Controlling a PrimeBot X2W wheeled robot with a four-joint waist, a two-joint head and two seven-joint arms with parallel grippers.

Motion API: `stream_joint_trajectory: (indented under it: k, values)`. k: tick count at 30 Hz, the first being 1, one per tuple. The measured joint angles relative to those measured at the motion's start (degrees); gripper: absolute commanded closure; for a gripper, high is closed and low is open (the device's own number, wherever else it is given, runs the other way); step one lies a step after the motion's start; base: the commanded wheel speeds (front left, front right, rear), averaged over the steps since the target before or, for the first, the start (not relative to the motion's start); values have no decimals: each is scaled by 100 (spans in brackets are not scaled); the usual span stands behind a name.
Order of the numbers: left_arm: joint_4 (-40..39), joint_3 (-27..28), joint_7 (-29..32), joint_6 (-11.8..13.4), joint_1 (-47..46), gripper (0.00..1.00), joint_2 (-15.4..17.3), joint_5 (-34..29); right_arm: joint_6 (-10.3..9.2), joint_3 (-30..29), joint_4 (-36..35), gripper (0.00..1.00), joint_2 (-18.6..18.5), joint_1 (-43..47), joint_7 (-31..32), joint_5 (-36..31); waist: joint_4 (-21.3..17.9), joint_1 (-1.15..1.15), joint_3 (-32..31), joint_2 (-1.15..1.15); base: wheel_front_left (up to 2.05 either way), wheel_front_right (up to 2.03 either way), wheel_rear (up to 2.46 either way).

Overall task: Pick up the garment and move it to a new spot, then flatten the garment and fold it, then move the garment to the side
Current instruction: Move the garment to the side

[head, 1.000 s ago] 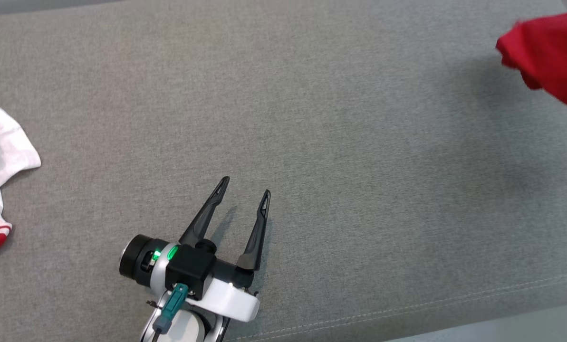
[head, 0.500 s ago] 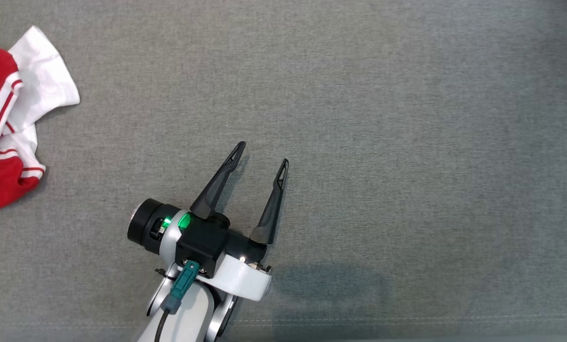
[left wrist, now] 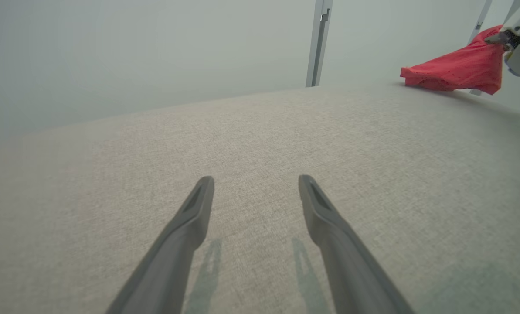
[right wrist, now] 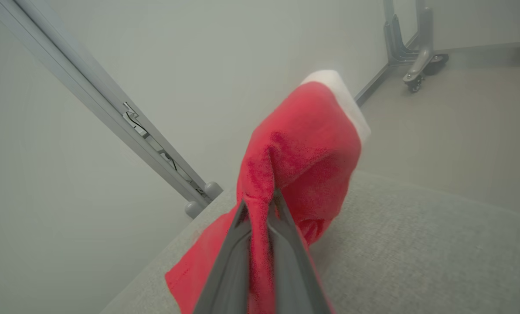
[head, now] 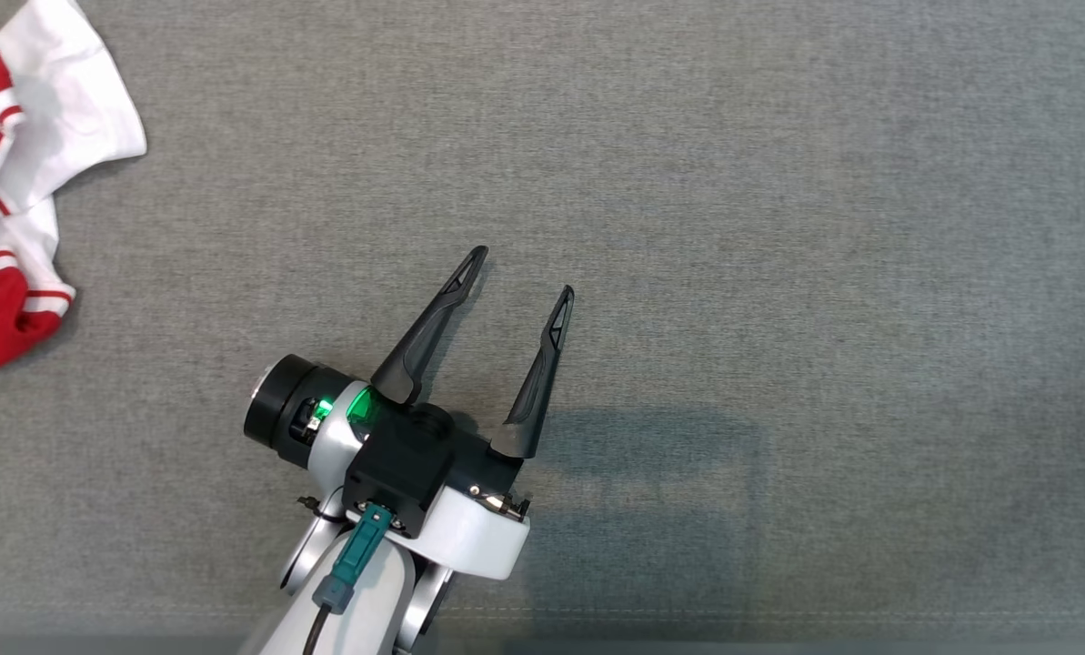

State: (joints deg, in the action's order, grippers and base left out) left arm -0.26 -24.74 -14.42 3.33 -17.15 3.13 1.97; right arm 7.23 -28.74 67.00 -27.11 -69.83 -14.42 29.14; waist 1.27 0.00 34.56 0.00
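Looking down from the head view, we've got the left gripper (head: 523,271) spread wide with nothing in it, just above the grey woven tabletop (head: 778,227). A crumpled red-and-white heap (head: 15,182) sits far left.

Left wrist view: the red garment (left wrist: 453,69) is way off at the far right, one end pulled up like a tent.

Right wrist view: the right gripper (right wrist: 261,200) is pinched tight on a fold of that soft, fuzzy cloth.

We reckon it's the pick-and-move step, so it's already being set down, and next the right gripper lets go.
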Motion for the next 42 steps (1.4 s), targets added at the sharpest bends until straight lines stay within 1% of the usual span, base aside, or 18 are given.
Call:
stream_joint_trajectory:
  k: [4, 8, 14, 15, 16, 17, 21, 26, 28, 30, 32, 35, 38, 42]
  values:
    - [-37, 5, 0, 3, -6, 0, 25, -45, 0, -615, 232, 100, 31, 341, 0, -285, -149, 0, 6, 0, 0, 0, 0]
    - [-65, 42, 0, 24, -9, 0, 109, -45, 0, -1123, 328, 100, 197, 480, 0, -625, -305, 0, -1, 0, 0, 0, 0]
    - [-59, 20, 0, 24, -10, 0, 136, -45, 0, -1725, 439, 100, 360, 600, 0, -1218, -405, 0, -50, 0, 0, 0, 0]
    - [-57, 10, 0, 24, -12, 0, 137, -45, 0, -1796, 448, 95, 374, 600, 0, -1310, -406, 0, -51, 0, 0, 0, 0]
    - [-55, 1, 0, 24, -12, 0, 137, -45, 0, -1903, 450, 51, 389, 600, 0, -1400, -405, 0, -52, 0, 0, 0, 0]
    - [-53, -5, 0, 24, -13, 0, 137, -44, 0, -2008, 453, 0, 404, 601, 0, -1507, -405, 0, -56, 0, 0, 0, 0]
    - [-10, -18, 0, 25, -74, 0, 137, -38, 0, -2326, 396, 0, 486, 634, 0, -1926, -404, 0, -107, 0, 0, 0, 0]
    - [3, 23, 0, 86, -87, 0, 130, 29, 0, -2262, 310, 0, 611, 901, 0, -2766, -431, 0, -300, 0, 0, 0, 0]
    - [0, 31, 0, 122, -85, 0, 121, 62, 0, -2241, 132, 0, 602, 1070, 1, -3119, -439, 0, -416, 0, 0, 0, 0]
    - [0, 38, 0, 155, -71, 0, 105, 75, 0, -2236, -134, 0, 642, 1176, 1, -3298, -437, 0, -550, 0, 0, 0, 0]
    - [3, 82, 0, 229, -55, 0, 79, 151, 0, -2153, -443, 0, 805, 1189, 1, -3311, -431, 0, -707, 0, 0, 0, 0]
    - [37, 158, 0, 326, 84, 0, 23, 224, 2, -1926, -890, 0, 1173, 1369, 0, -3285, -415, 0, -983, 0, 0, 0, 0]
    - [127, 188, 0, 410, 296, 0, -9, 336, 2, -1655, -1222, 0, 1419, 1855, 0, -3250, -381, 0, -1295, 0, 0, 0, 0]
    - [218, 304, 0, 549, 515, 0, -19, 497, 1, -1068, -1619, 0, 1793, 2435, 1, -3053, -304, 0, -1756, 0, 0, 0, 0]
